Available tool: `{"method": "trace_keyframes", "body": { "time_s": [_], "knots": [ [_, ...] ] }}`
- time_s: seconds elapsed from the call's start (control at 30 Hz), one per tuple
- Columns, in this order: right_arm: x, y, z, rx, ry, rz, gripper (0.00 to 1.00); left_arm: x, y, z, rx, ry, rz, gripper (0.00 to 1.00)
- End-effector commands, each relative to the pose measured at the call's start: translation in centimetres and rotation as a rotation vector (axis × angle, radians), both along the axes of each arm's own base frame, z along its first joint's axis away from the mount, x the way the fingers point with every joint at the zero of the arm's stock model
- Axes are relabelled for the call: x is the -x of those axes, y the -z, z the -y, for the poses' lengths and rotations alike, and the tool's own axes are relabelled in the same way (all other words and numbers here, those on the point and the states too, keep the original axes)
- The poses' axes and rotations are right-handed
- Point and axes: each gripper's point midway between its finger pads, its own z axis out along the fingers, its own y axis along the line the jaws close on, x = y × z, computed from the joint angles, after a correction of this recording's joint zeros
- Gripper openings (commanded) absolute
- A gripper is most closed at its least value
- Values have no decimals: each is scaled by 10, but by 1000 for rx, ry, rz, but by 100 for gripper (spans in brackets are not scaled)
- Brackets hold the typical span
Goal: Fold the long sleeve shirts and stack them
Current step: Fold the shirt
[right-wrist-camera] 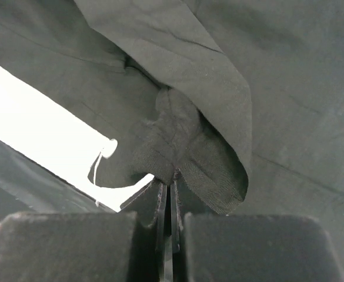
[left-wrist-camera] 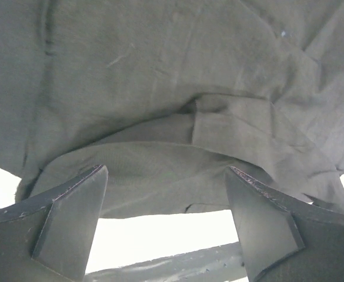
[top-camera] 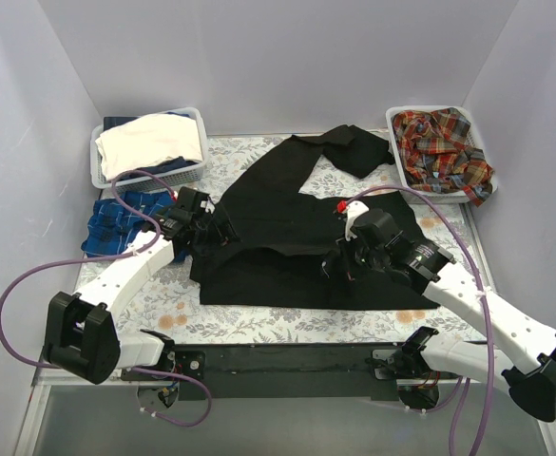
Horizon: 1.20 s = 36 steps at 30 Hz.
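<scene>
The black shirt (top-camera: 287, 237) lies spread over the middle of the table, one sleeve (top-camera: 349, 147) reaching to the back right. My left gripper (top-camera: 211, 228) is open at the shirt's left edge; in the left wrist view its fingers (left-wrist-camera: 72, 214) stand wide apart below the black cloth (left-wrist-camera: 160, 117). My right gripper (top-camera: 339, 258) is shut on a fold of the black shirt (right-wrist-camera: 186, 147) near the lower middle. The blue-and-white checked shirt (top-camera: 121, 220) lies folded at the left. Red-orange plaid shirts (top-camera: 441, 147) fill the right basket.
A white basket (top-camera: 149, 147) at the back left holds a cream cloth over dark items. A white basket (top-camera: 420, 180) stands at the back right. The floral table cover (top-camera: 249, 318) shows in front of the shirt. Purple cables loop beside both arms.
</scene>
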Motion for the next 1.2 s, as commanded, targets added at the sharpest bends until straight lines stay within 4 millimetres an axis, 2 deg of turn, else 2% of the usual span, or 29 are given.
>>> {"method": "trace_keyframes", "body": {
  "time_s": [0.0,0.13,0.3,0.43,0.47,0.73,0.87,0.93,1.0,1.17],
  "knots": [
    [-9,-35,-20,-114,-7,53,1,6,-2,7,43,53,55,78],
    [-12,-45,-25,-130,-12,61,1,-8,-10,12,59,79,151,72],
    [-2,-41,-23,-133,-23,19,1,-6,-9,31,158,98,92,65],
    [27,-23,-23,-162,-86,-83,1,-5,-10,40,205,93,61,64],
    [32,-11,-18,-144,-77,-113,1,-6,-12,41,209,94,61,64],
    [68,46,24,36,103,-353,1,-3,-1,46,210,100,16,66],
    [88,73,39,122,118,-455,1,-3,-1,55,222,117,-2,66],
    [98,85,43,162,108,-509,8,-3,-4,62,226,130,-2,66],
    [107,88,41,175,54,-527,12,-3,-5,66,224,134,-1,66],
    [122,98,39,226,9,-544,13,-12,-18,71,231,124,35,66]
  ]
}}
